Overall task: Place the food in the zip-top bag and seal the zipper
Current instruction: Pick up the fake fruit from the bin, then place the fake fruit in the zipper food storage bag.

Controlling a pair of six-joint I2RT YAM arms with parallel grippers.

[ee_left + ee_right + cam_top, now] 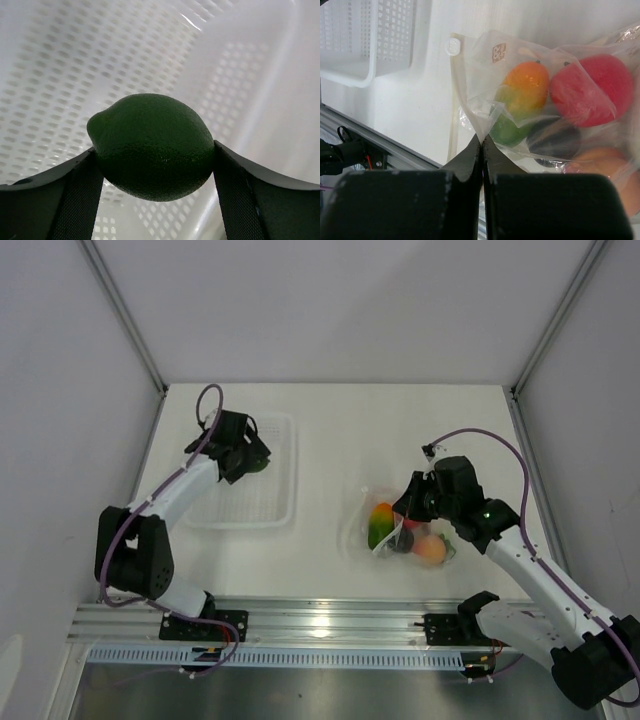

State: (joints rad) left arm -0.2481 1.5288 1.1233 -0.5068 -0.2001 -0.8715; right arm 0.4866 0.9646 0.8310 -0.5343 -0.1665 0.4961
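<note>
Green fruit point(152, 145) inside the left end effector point(155, 154)

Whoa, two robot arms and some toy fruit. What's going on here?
The left claw is shut on a green toy fruit, holding it over the white perforated tray. The right claw pinches an edge of the clear zip-top bag, which lies on the table with a mango, a red fruit, a dark one and an orange peach inside.
</note>
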